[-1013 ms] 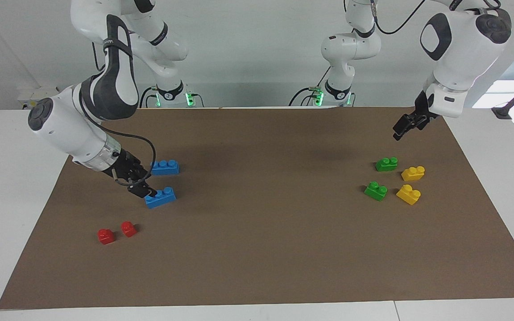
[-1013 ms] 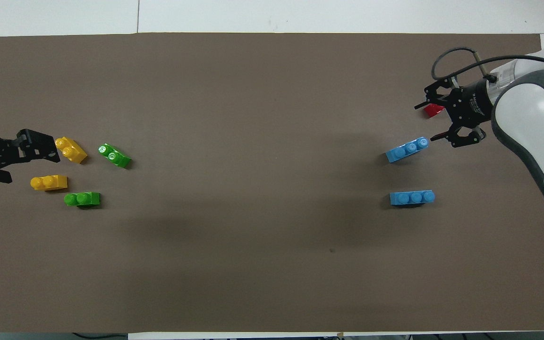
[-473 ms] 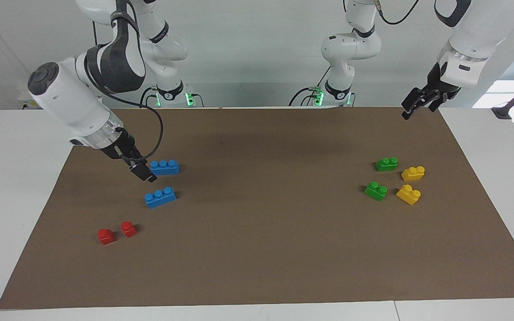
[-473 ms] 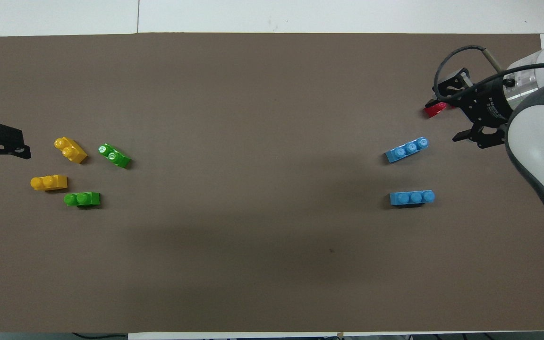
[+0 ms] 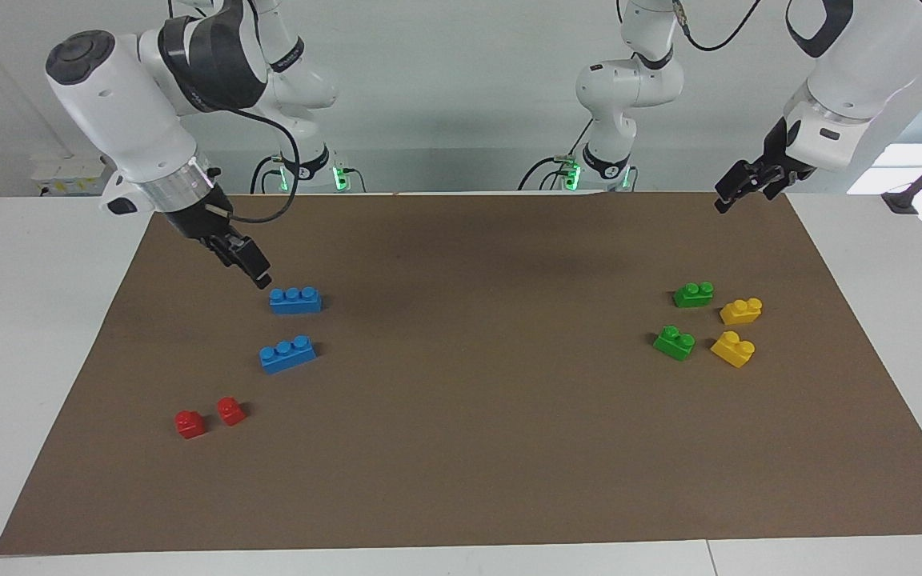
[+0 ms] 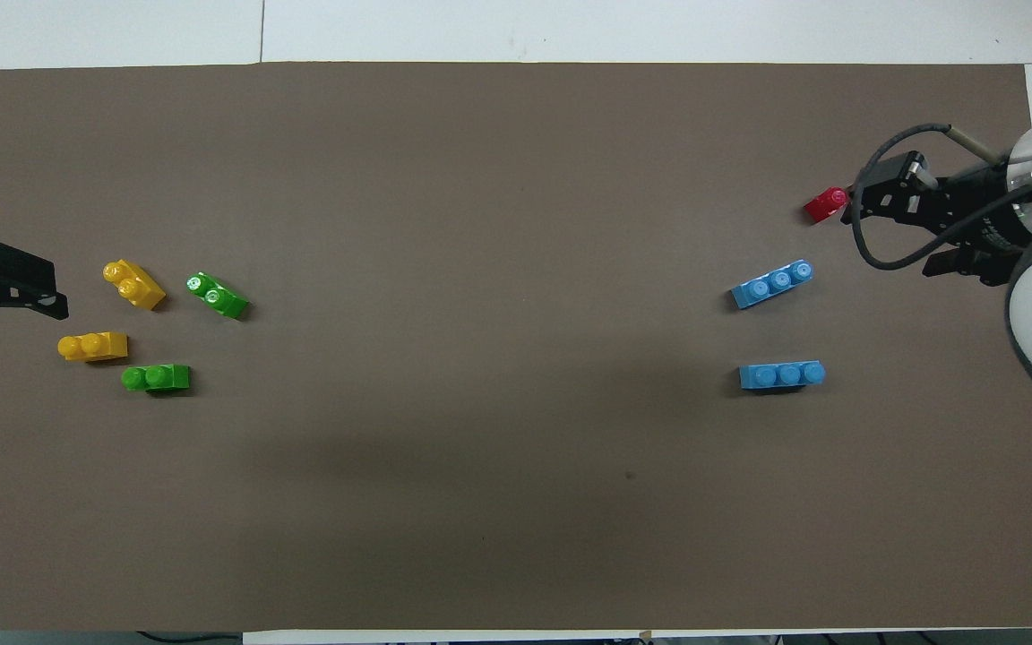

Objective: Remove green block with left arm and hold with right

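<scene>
Two green blocks lie on the brown mat toward the left arm's end: one (image 5: pixel 693 294) (image 6: pixel 156 378) nearer to the robots, the other (image 5: pixel 674 342) (image 6: pixel 218 296) farther from them. My left gripper (image 5: pixel 729 196) (image 6: pixel 5 324) is open and empty, raised over the mat's edge at that end, apart from the blocks. My right gripper (image 5: pixel 255 270) (image 6: pixel 894 235) is open and empty, raised over the mat at the right arm's end, well above the bricks.
Two yellow bricks (image 5: pixel 741 310) (image 5: pixel 733 349) lie beside the green blocks. A second blue brick (image 5: pixel 288 354) and two red bricks (image 5: pixel 190 424) (image 5: pixel 230 410) lie at the right arm's end. The brown mat (image 5: pixel 469 448) covers the table.
My right gripper has lifted away from the farther blue brick. My left gripper has risen away from the green blocks. No brick has moved.
</scene>
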Motion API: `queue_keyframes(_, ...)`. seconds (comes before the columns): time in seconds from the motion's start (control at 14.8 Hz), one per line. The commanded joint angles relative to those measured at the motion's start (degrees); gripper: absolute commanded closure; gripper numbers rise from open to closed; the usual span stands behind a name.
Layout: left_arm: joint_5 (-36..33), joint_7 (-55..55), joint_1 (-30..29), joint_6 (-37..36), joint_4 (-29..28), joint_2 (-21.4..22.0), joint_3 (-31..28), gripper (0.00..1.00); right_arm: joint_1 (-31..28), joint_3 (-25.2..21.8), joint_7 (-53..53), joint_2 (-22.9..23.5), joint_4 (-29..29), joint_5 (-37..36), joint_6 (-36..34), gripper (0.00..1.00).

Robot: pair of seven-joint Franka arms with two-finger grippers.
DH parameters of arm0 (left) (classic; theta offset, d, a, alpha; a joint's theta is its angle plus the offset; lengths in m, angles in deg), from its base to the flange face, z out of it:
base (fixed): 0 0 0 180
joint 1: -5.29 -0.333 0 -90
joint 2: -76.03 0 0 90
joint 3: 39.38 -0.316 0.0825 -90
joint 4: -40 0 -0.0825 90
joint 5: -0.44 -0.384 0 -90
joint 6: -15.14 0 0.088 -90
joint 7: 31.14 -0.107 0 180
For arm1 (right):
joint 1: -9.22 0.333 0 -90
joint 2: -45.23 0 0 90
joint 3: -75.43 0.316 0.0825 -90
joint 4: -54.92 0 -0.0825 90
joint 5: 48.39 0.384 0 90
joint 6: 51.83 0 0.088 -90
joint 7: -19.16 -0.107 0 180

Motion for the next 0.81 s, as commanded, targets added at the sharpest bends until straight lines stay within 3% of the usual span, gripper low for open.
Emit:
queue_keyframes(0.0, 0.7, -4.0, -0.5, -1.5, 3.3, -1.8, 0.6, 0.00, -0.9, 0.0, 10.1, -2.4, 0.5, -2.4, -1.8, 0.04)
queue_keyframes(0.27, 1.0, -7.0, -0.5, -1.1, 3.3, -1.5, 0.3, 0.00, -1.2, -0.3, 21.2, -5.3, 0.6, -2.4, -5.8, 0.03)
queue_keyframes(0.74, 0.4, -9.4, -0.5, -0.4, 3.2, -1.2, 0.3, 0.00, -2.1, -0.4, 26.3, -6.6, 0.6, -2.9, -9.0, 0.03)
